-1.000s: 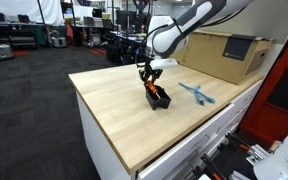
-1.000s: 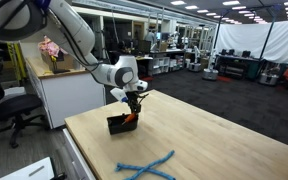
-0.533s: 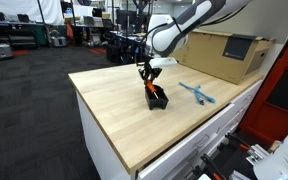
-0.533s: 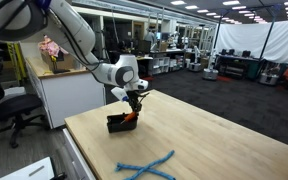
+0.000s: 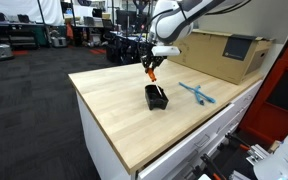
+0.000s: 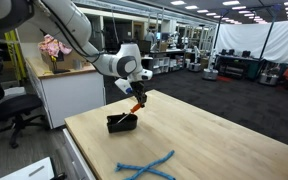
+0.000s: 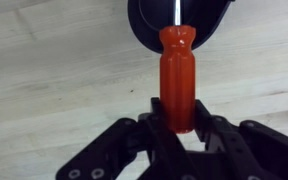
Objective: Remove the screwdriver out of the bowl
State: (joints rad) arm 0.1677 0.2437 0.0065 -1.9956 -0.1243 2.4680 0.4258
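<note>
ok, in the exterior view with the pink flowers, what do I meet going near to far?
light blue tool → bowl → pink flowers on the counter beyond the table. Left out: the screwdriver, held by the gripper just above the bowl, so its depth overlaps the bowl's.

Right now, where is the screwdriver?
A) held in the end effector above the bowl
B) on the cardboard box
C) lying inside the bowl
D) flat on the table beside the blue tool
A: the end effector grips the screwdriver by its orange handle, above the bowl.
</note>
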